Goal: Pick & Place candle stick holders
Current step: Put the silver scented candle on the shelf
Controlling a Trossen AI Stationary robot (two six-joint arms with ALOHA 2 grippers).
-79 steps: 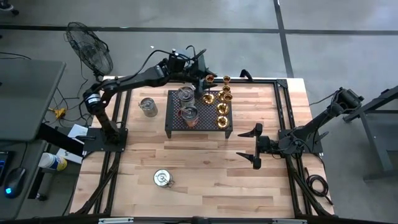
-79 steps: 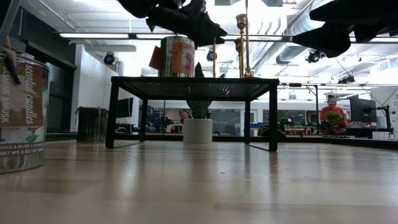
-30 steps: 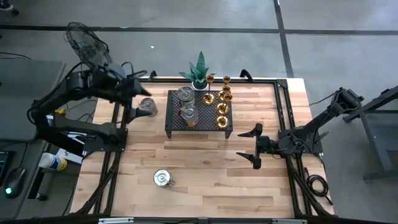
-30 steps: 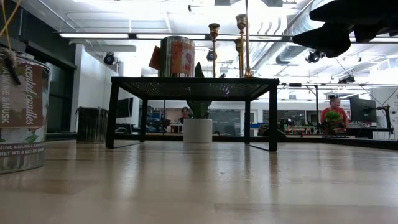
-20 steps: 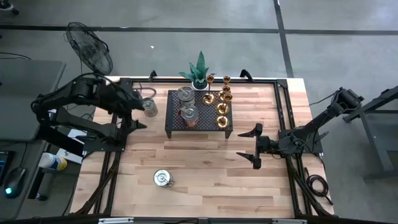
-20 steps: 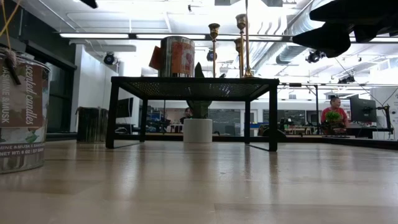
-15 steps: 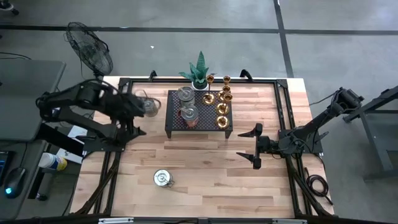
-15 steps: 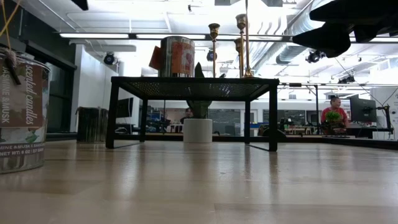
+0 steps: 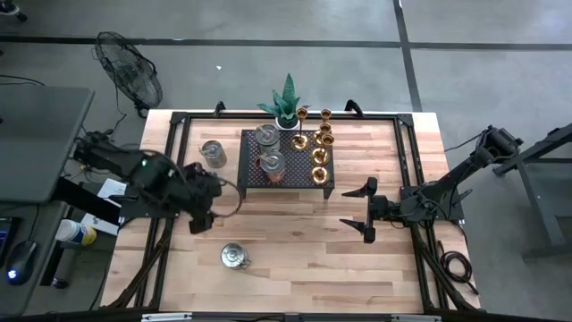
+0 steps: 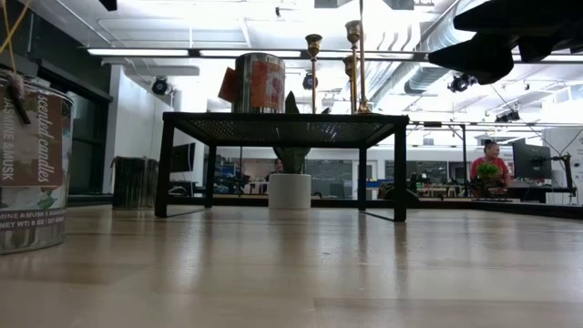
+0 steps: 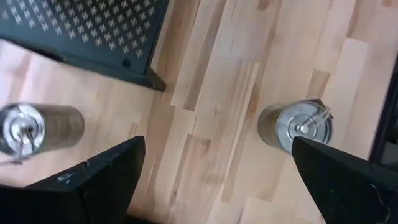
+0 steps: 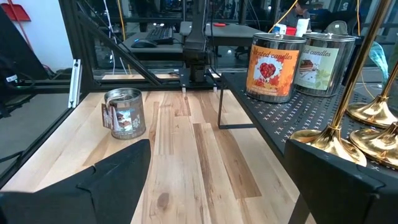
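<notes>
High view shows us the brass holders point(image 9: 318, 143) clustered upright along the right side of the black rack point(image 9: 286, 161), touching or nearly so, with slim tall stems. Two candle tins point(image 9: 269, 150) share the rack's left part; two more tins stand on the worktop point(image 9: 295, 259), one point(image 9: 213, 153) left of the rack, one point(image 9: 233, 257) nearer the front. We cannot see inside the tins because of their silver lids.

We judge the main risk to be a toppled holder: the stems stand so close that wide fingers reaching for one could knock its neighbours over, or off the rack's edge. The plant point(image 9: 286, 100) behind the rack could also be brushed.

Our left hand point(image 9: 207, 207) hangs over the worktop left of the rack, between the two loose tins, fingers spread wide and empty. Our right hand point(image 9: 368, 209) waits right of the rack, also wide and empty.
</notes>
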